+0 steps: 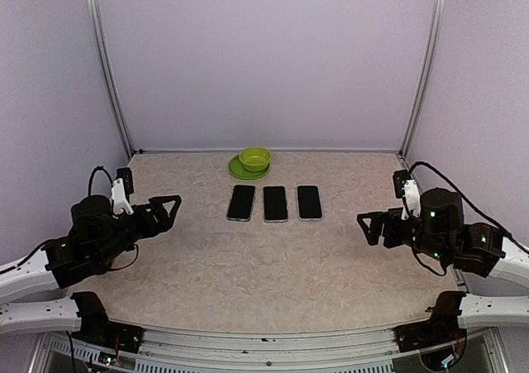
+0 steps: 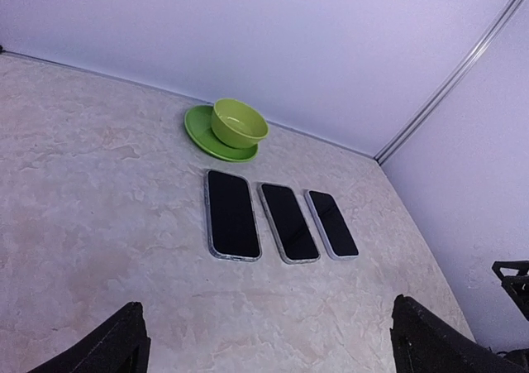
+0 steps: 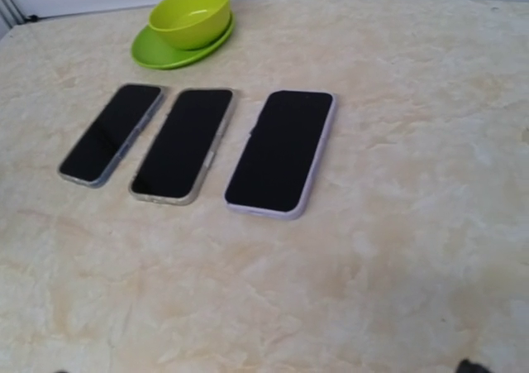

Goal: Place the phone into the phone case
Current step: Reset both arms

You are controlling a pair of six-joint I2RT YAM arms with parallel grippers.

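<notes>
Between two sets of jaws, well apart from both, on mottled beige tabletop (image 1: 273, 265): neat row, screens up, likely laid so either arm reaches. Left jaws spread wide, empty; right jaws likewise. Phone nearest left jaws (image 1: 241, 202) and middle phone (image 1: 275, 203): glossy black slabs, rounded corners, clear rims. Phone nearest right jaws (image 1: 309, 202): pale matte rim. All look already cased. Beyond row: smooth green bowl (image 1: 255, 157) on matching plate (image 1: 238, 171).
</notes>
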